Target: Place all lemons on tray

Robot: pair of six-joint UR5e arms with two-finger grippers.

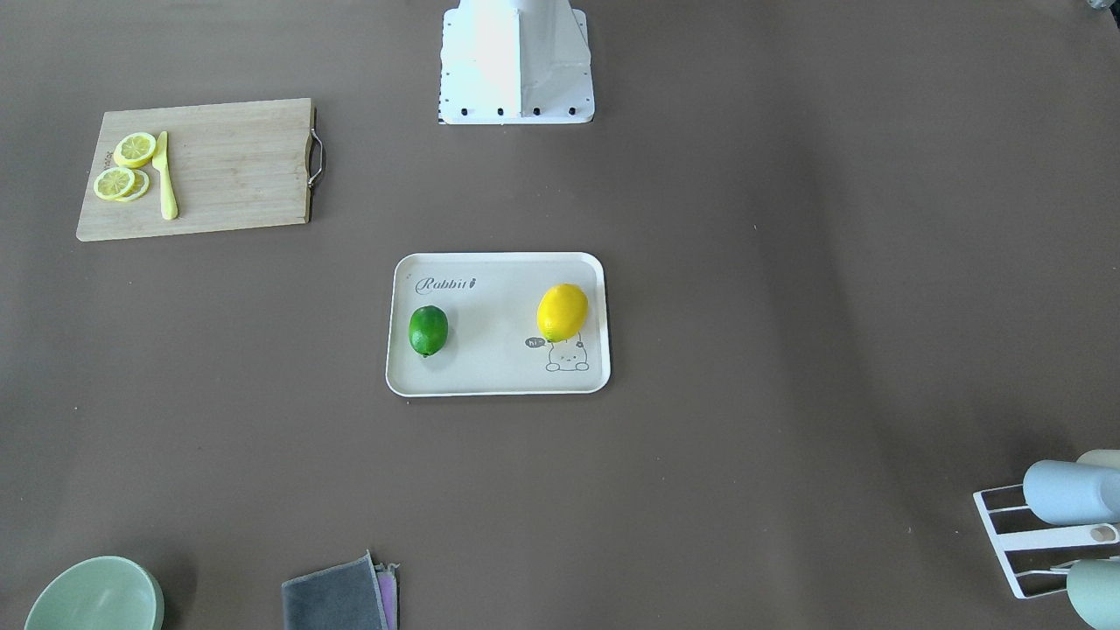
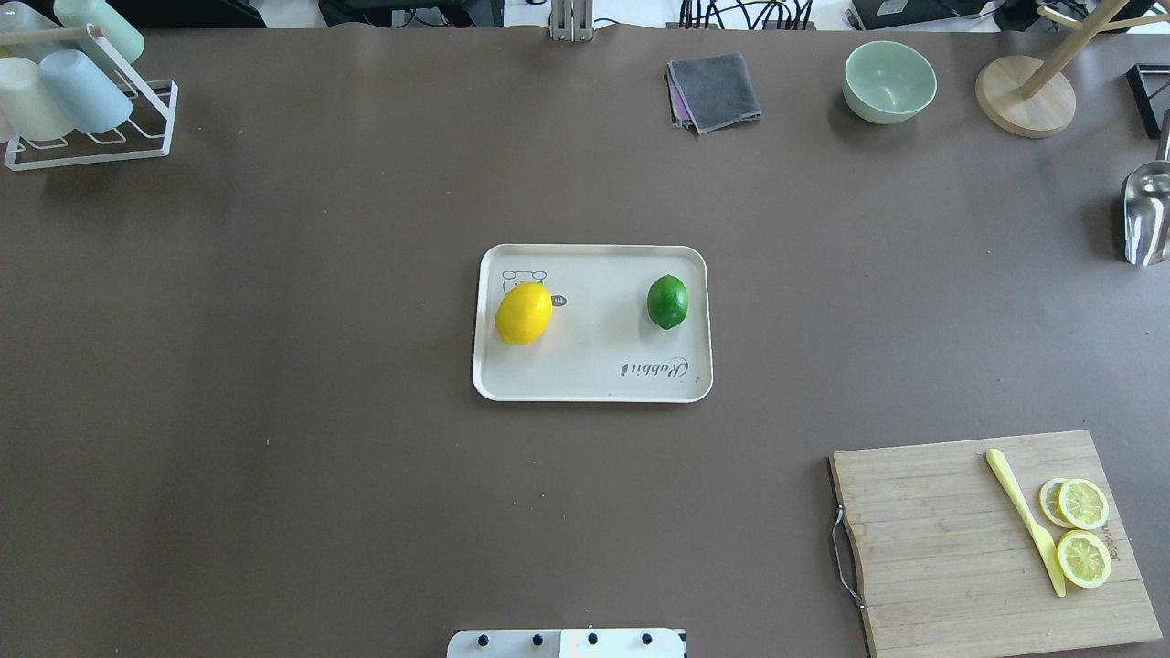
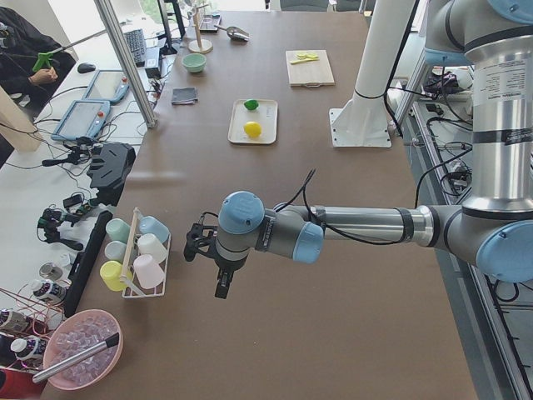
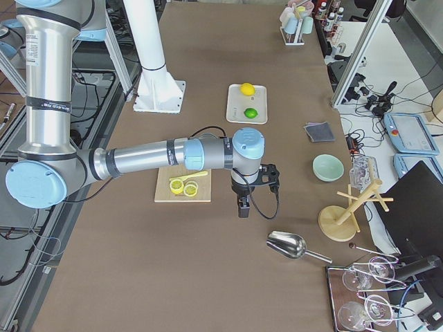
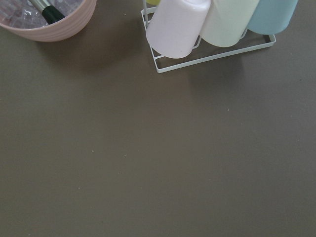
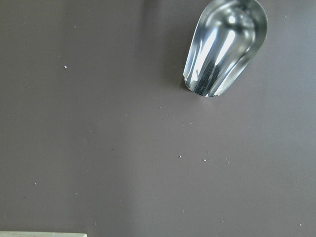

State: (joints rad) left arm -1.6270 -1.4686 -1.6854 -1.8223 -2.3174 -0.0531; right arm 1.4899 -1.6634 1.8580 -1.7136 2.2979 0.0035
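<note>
The cream tray (image 2: 594, 384) with "Rabbit" script lies at the table's middle. The yellow lemon (image 2: 524, 313) and the green lemon (image 2: 667, 302) both rest on it, apart from each other. They also show in the front view, the yellow one (image 1: 562, 311) and the green one (image 1: 428, 330) on the tray (image 1: 499, 376). My left gripper (image 3: 221, 287) hangs over bare table near the cup rack, far from the tray. My right gripper (image 4: 243, 207) hangs beside the cutting board, also far from the tray. I cannot tell whether either is open or shut.
A wooden cutting board (image 2: 951, 548) holds lemon slices (image 2: 1083, 530) and a yellow knife (image 2: 1024, 521). A green bowl (image 2: 889, 80), grey cloth (image 2: 715, 91), cup rack (image 2: 82, 100), metal scoop (image 2: 1147, 215) and wooden stand (image 2: 1024, 96) line the table's edges.
</note>
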